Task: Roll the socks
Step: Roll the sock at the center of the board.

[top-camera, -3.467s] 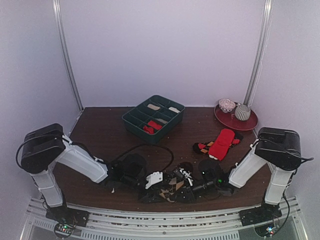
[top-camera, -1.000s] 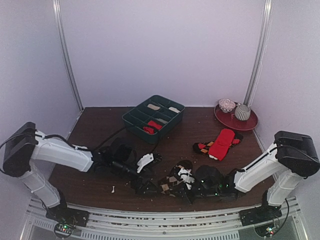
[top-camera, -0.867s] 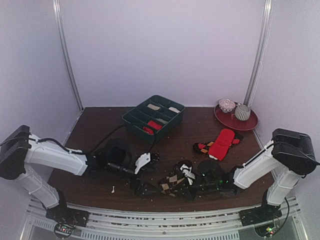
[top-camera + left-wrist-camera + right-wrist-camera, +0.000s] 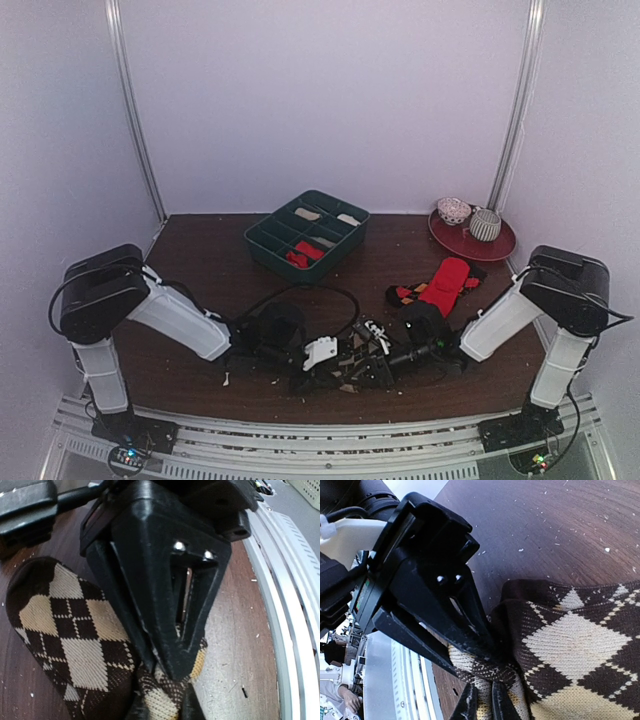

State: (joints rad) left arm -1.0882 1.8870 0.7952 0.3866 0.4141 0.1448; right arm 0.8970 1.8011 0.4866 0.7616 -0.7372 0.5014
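While both sets of jaws are gripping the dark brown knitted sock with tan argyle diamonds, I'm reading this as the opening of the roll: one end is being gathered, nothing wound up yet. Sock is lying at the near edge of the dark wood desk, roughly centred, just beside the aluminium rail. Fabric is spreading flat away from the pinch and bunching into tight creases where it's being held; looking soft, probably stretching if pulled. Can't tell whether it's one sock or a layered pair. Left jaws are clenching a fold of the bunched end; right jaws are clamping the same knot from the opposite side, tips nearly touching. Next move is calling for one side turning the pinched end over onto the flat length while the other is keeping it taut, without tips colliding. Further back, a plain red sock and a green divided tray are sitting well apart.
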